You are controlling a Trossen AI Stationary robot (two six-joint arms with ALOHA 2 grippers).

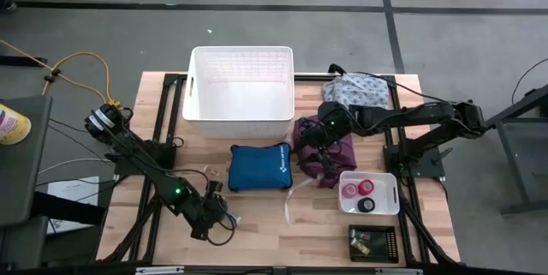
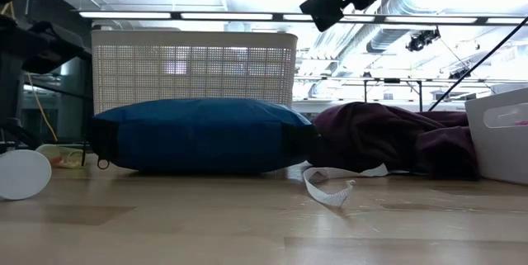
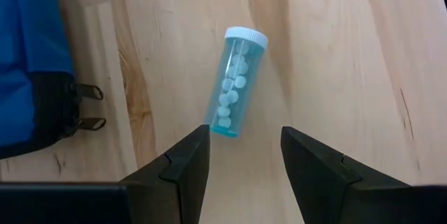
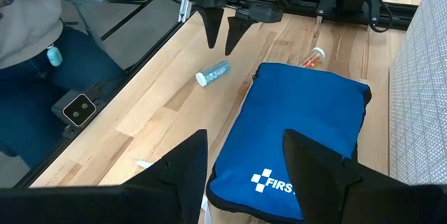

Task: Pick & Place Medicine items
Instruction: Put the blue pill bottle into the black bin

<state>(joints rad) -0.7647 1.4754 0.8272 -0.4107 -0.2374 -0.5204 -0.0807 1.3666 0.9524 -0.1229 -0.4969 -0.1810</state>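
One pill vial (image 3: 235, 83) lies flat; I hover the left gripper (image 3: 244, 155) above it, fingers apart, empty.

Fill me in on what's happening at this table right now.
A two-arm robot is sorting medicine items. The left tool hovers open just above a blue pill vial lying on its side on the wooden table, next to the blue pouch; nothing is gripped. The right tool hangs open and empty above the purple cloth beside that pouch. Bandage rolls already sit in the small white bin, while the big white basket looks empty.
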